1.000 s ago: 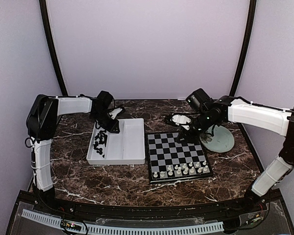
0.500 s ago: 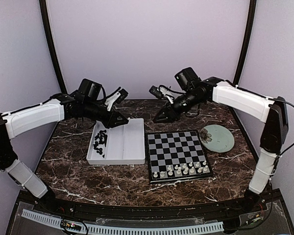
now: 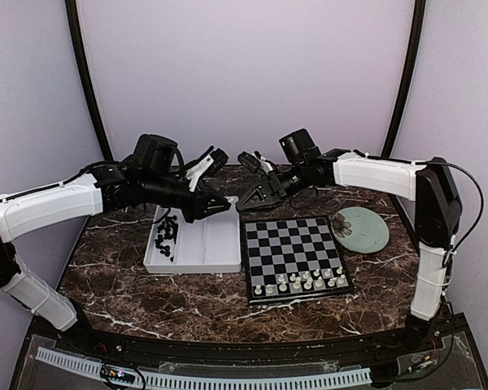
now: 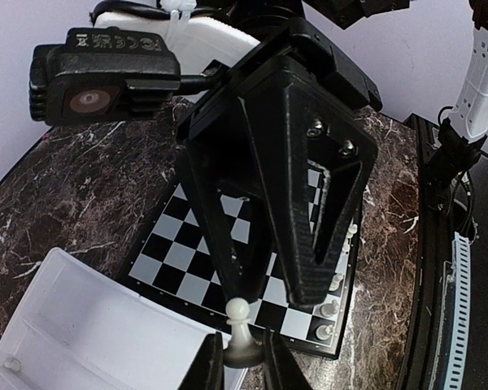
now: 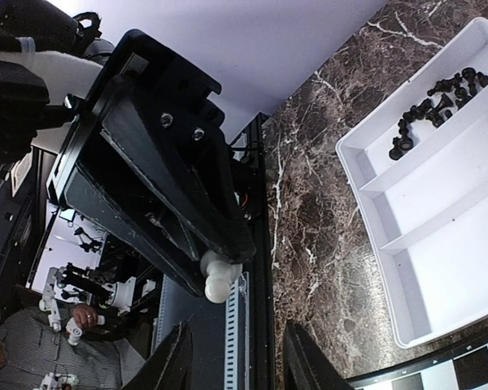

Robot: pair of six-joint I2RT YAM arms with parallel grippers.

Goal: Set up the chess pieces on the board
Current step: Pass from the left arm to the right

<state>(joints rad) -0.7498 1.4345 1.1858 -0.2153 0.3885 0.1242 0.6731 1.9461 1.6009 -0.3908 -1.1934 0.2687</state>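
My left gripper (image 4: pixel 242 361) is shut on the base of a white pawn (image 4: pixel 240 325), held sideways in the air. In the top view the left gripper (image 3: pixel 226 208) and the right gripper (image 3: pixel 242 205) point at each other, tip to tip, over the gap between tray and board. The right gripper (image 5: pixel 237 361) is open, and the pawn (image 5: pixel 218 278) hangs just ahead of its fingers without touching them. The board (image 3: pixel 286 242) lies flat below, with white chess pieces (image 3: pixel 301 282) along its two near rows. Black chess pieces (image 3: pixel 167 236) lie heaped in the tray's left section.
The white tray (image 3: pixel 210 242) sits left of the board, its right section bare and a white piece in its middle section. A pale green round plate (image 3: pixel 362 230) lies right of the board. Dark marble tabletop (image 3: pixel 187 296) runs to the near edge; both arms span the space above the tray and the board's far edge.
Both arms have lifted and swung inward until their tips meet above the tray and board. The right gripper's jaws have widened. The left stays shut on the pawn.
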